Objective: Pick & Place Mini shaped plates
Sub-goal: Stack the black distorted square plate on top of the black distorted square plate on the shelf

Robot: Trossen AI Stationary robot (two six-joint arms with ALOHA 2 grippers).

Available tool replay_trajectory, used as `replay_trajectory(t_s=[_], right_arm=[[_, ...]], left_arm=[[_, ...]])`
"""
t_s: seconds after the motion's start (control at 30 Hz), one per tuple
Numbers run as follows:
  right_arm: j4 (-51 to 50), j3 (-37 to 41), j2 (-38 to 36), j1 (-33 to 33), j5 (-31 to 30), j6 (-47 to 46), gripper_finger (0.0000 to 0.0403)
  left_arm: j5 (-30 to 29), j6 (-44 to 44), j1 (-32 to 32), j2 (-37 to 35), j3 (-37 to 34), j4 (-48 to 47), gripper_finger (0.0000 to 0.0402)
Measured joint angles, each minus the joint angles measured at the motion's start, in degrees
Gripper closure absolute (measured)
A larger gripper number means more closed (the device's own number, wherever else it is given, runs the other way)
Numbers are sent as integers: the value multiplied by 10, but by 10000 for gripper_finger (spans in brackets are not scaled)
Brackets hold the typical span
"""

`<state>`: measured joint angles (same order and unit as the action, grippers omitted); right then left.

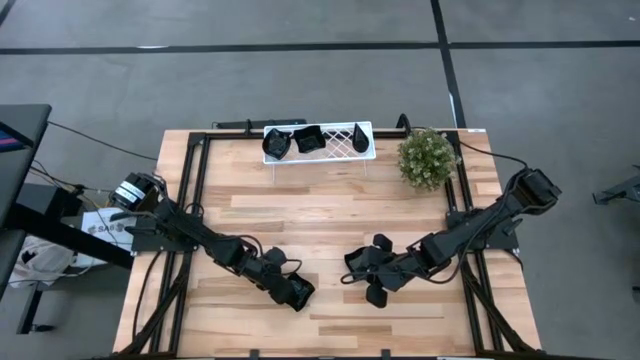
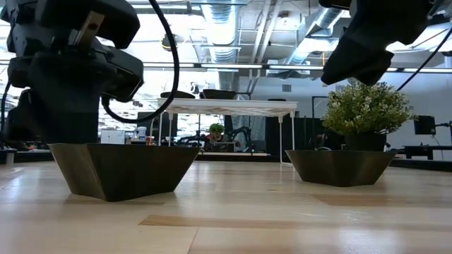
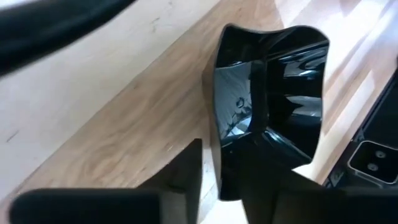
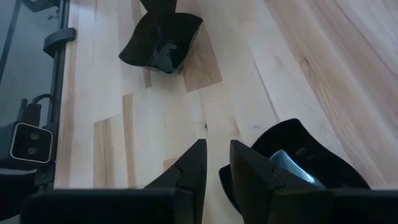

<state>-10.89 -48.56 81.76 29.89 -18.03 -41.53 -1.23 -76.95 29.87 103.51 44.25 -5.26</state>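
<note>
Grey floor surrounded the wooden table (image 1: 330, 215) in the high view, and we took the white lattice tray (image 1: 340, 150) at its far edge as our landmark. Three mini shaped plates (image 1: 307, 138) sat in that tray, with a green plant (image 1: 428, 157) just beside it. Well in front of the tray, the left gripper (image 1: 290, 290) covered one black dish and the right gripper (image 1: 375, 285) hung over another.

At table height we saw both dishes resting flat on the boards, an open workshop behind them.

From the left wrist, one finger reached inside the squarish plate (image 3: 270, 102) and one stayed outside, jaws straddling its wall; we judged the grasp under way, needing a firm pinch, then a lift toward the tray.

From the right wrist, narrowly parted jaws hung above the rounded plate's (image 4: 311, 165) rim; there was no hold yet.
</note>
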Motion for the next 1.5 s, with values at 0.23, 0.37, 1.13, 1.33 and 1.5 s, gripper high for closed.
replay_trajectory(t_s=[0.23, 0.37, 1.13, 1.33, 1.5], right_arm=[[8, 0, 0, 0, 0, 0, 337], [10, 0, 0, 0, 0, -1, 337], [-53, -59, -14, -4, -36, 63, 337], [-84, -97, -33, -32, -48, 120, 337], [-88, -115, -40, -81, -47, 181, 337]], left_arm=[[-10, 1, 0, 0, 0, 21, 390], [-22, 1, 0, 0, 0, 30, 393], [-174, 52, -30, -192, 11, -27, 397], [-207, 115, -95, -301, 11, -94, 397], [-206, 191, -166, -362, 11, -97, 398]])
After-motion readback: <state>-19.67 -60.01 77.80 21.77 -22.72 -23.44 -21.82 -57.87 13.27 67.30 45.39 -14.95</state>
